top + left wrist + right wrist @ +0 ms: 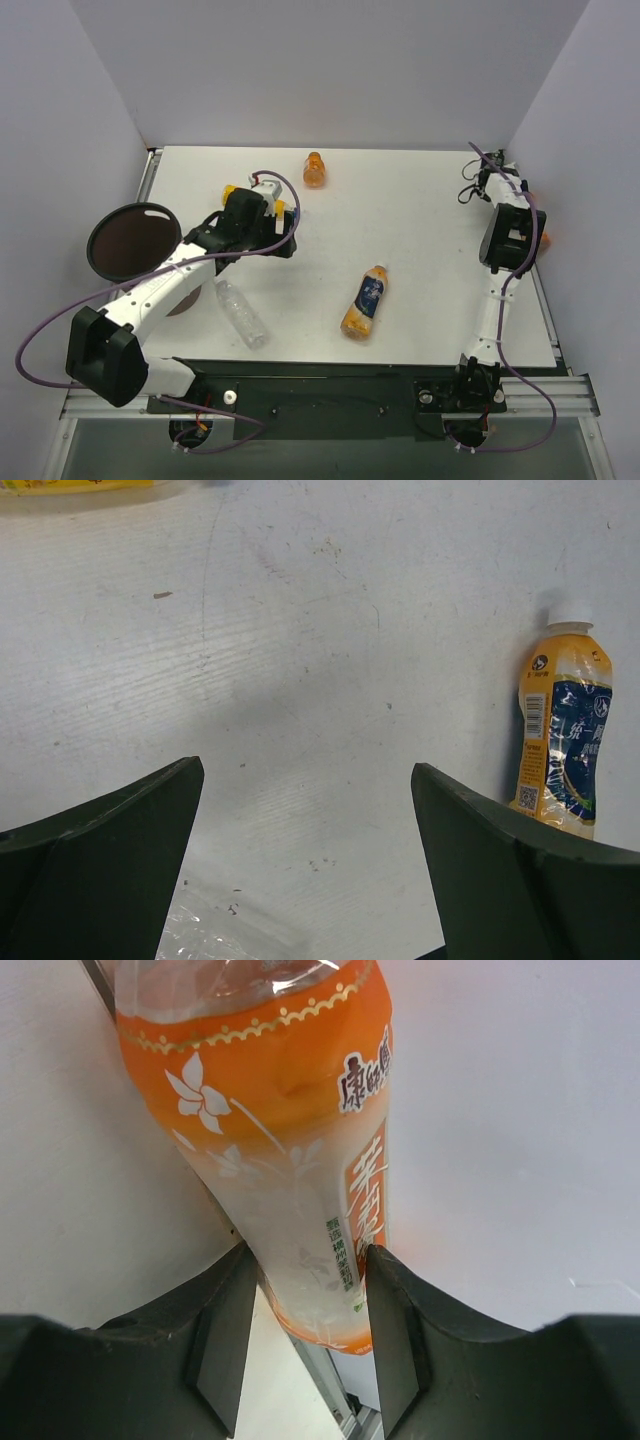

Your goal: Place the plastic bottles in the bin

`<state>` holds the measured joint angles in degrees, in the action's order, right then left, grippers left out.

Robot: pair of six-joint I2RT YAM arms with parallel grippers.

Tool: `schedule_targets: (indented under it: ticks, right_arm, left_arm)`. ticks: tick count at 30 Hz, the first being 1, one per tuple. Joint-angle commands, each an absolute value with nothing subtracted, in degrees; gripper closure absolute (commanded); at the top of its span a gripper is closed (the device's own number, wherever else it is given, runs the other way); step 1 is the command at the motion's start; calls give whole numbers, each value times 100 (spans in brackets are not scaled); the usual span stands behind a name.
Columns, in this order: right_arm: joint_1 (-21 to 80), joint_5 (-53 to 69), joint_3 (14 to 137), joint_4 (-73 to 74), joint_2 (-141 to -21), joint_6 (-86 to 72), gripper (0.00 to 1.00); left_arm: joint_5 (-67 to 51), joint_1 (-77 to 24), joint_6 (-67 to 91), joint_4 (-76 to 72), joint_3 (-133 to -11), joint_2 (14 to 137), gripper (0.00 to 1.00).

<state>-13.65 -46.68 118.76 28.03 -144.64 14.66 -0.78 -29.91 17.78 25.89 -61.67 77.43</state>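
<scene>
My left gripper [255,240] [305,770] is open and empty, hovering over bare table. The clear bottle [240,312] lies just near of it, its edge showing in the left wrist view [200,935]. The blue-labelled orange bottle [365,300] [565,740] lies to its right. A yellow bottle's edge [70,485] shows beyond it. The squat orange bottle [314,170] stands at the back. The dark-brown bin [98,220] sits at the left table edge. My right gripper [518,232] [305,1255] is shut on an orange flower-labelled bottle [270,1110] at the right wall.
White walls close in the table on the left, back and right. A metal rail [545,310] runs along the table's right edge under the right arm. Purple cables [270,180] loop off both arms.
</scene>
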Motion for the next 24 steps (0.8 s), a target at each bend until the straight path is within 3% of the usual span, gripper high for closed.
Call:
schedule_targets:
  ticks: [1, 11, 15, 20, 24]
  right_arm:
    - [-1284, -4833, 11558, 2813, -13905, 1178, 100]
    - [-1037, -4922, 10197, 2109, -12263, 1266, 100]
    - [-765, -4686, 9845, 2109, -11612, 1284, 100]
    - [-397, -4184, 10045, 2749, -11066, 819, 100]
    - [-36, -3605, 10336, 3558, -10943, 196, 100]
  left_arm:
    - [-211, -3015, 1881, 2390, -6434, 7778, 3]
    - [-150, -3015, 2162, 2136, -5740, 7190, 3]
    - [559, -3015, 1944, 2433, -5791, 6996, 3]
    - [1598, -2962, 1424, 3181, -6257, 6987, 3]
    - [1320, -2761, 1870, 3217, -6538, 6987, 3]
